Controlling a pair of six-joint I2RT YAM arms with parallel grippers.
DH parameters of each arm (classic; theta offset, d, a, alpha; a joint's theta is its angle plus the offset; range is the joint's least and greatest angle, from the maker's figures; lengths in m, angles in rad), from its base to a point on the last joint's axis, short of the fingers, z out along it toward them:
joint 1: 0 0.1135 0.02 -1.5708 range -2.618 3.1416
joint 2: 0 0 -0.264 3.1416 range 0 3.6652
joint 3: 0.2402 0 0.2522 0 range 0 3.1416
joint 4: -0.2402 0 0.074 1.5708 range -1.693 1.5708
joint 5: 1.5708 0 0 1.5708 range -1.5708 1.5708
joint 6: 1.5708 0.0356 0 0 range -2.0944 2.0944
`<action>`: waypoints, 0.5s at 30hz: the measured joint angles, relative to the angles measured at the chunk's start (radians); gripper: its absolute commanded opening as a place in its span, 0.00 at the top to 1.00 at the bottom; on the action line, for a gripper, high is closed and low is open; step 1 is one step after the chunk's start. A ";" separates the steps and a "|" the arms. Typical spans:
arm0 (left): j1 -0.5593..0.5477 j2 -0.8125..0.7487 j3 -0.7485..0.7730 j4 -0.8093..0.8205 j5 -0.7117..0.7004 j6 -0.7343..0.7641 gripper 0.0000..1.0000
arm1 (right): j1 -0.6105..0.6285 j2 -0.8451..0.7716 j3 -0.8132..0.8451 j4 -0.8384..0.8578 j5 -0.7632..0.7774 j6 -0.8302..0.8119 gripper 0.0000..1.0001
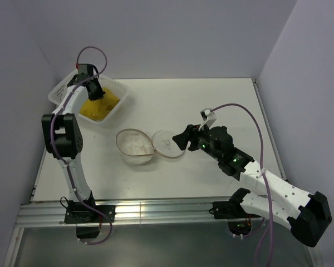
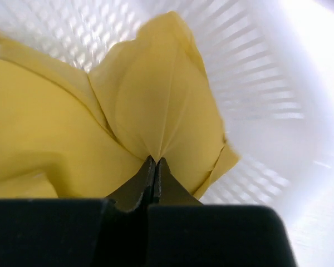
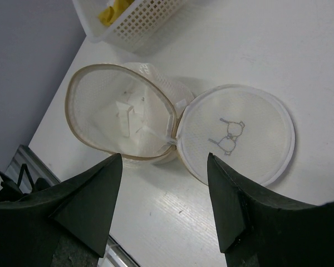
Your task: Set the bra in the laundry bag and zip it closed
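The yellow bra (image 2: 150,94) lies crumpled in the white perforated basket (image 1: 116,88) at the back left. My left gripper (image 2: 156,161) reaches down into the basket and is shut on a fold of the bra's fabric. The laundry bag (image 1: 134,147) sits at mid-table, a round white mesh pouch with a tan hoop rim (image 3: 122,158). It stands unzipped, and its round flap lid (image 3: 239,133) with the small spectacles-like mark lies flat to its right. My right gripper (image 3: 164,161) hovers open just to the right of the bag and lid, holding nothing.
The basket's slotted wall (image 2: 256,83) rises close behind the bra. A metal rail (image 1: 156,211) runs along the table's near edge. Walls enclose the table at the left, back and right.
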 measured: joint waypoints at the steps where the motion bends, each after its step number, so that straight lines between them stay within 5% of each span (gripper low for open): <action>1: 0.000 -0.040 -0.013 0.014 -0.002 -0.002 1.00 | 0.000 0.000 0.000 0.000 -0.003 0.000 0.31; 8: -0.047 -0.341 -0.020 0.115 -0.057 -0.009 1.00 | 0.000 -0.013 0.005 -0.007 -0.003 0.000 0.31; 15: -0.158 -0.397 0.004 0.155 -0.031 -0.021 1.00 | 0.009 -0.053 0.022 -0.017 0.008 0.001 0.31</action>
